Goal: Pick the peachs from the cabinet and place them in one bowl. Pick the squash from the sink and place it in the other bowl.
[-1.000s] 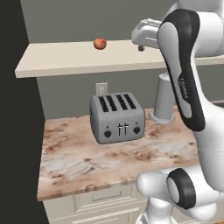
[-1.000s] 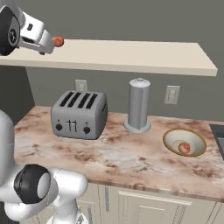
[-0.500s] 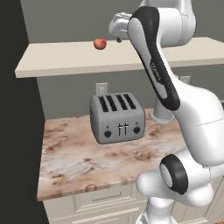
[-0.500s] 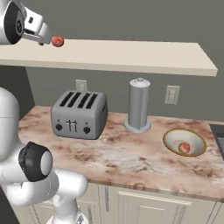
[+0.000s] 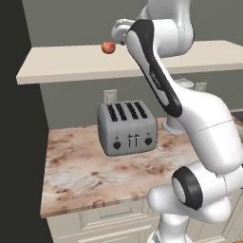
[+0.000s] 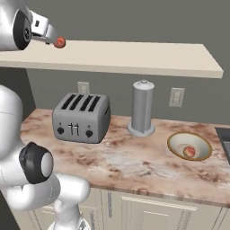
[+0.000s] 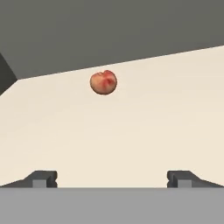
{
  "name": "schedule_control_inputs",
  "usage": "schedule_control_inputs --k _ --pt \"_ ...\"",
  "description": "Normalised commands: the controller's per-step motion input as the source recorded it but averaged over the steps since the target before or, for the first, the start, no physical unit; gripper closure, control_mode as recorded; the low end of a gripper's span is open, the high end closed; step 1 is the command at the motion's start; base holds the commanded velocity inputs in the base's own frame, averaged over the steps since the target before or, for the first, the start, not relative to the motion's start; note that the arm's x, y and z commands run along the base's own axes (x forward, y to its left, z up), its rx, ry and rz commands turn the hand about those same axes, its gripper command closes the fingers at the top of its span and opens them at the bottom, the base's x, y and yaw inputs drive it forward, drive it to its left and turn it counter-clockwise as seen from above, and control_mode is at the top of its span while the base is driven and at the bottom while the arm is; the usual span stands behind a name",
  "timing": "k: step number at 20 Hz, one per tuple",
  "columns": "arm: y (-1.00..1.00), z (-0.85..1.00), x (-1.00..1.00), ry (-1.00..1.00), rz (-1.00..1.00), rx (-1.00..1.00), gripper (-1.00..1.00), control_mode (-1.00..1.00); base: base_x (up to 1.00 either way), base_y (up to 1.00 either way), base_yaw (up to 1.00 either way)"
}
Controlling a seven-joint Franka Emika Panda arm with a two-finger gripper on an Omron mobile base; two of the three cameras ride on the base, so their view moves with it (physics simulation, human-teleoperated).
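One peach point(image 5: 108, 47) point(image 6: 59, 42) lies on the beige cabinet slab point(image 5: 71, 69) point(image 6: 134, 56) near its left end. My gripper point(image 5: 116, 37) point(image 6: 50, 39) is up at slab height, close beside that fruit and not touching it. In the hand view the peach point(image 7: 103, 82) sits ahead and above centre, and the gripper point(image 7: 112, 178) is open with nothing between its fingertips point(image 7: 43, 178). A second peach point(image 6: 189, 152) rests inside the golden-rimmed bowl point(image 6: 173, 140) on the counter at the right. The squash and the other bowl are out of view.
A grey four-slot toaster point(image 5: 127, 128) point(image 6: 81, 117) stands on the marble counter point(image 6: 121, 161) under the slab. A tall grey canister point(image 6: 143, 108) stands by the wall left of the bowl. A dark wall point(image 5: 19, 142) closes the counter's left side. The sink's edge point(image 6: 224, 134) shows at far right.
The arm has swung left along the slab, bringing the open gripper right up to the peach. The peach, bowl and toaster have stayed put.
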Motion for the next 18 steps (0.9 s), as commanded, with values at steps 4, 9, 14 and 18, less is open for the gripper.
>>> schedule_control_inputs --k 4,9,14,18 --pt "0.11 -0.04 0.45 -0.25 0.0 -0.01 -1.0 -1.0 0.0 0.0 0.0" --pt "0.23 0.01 0.14 -0.03 0.0 0.0 -1.0 -1.0 0.0 0.0 0.0" --pt "0.04 0.01 0.24 0.16 0.0 0.0 -1.0 -1.0 0.0 0.0 0.0" --pt "0.0 0.1 0.24 0.19 0.0 0.0 -1.0 -1.0 0.0 0.0 0.0"
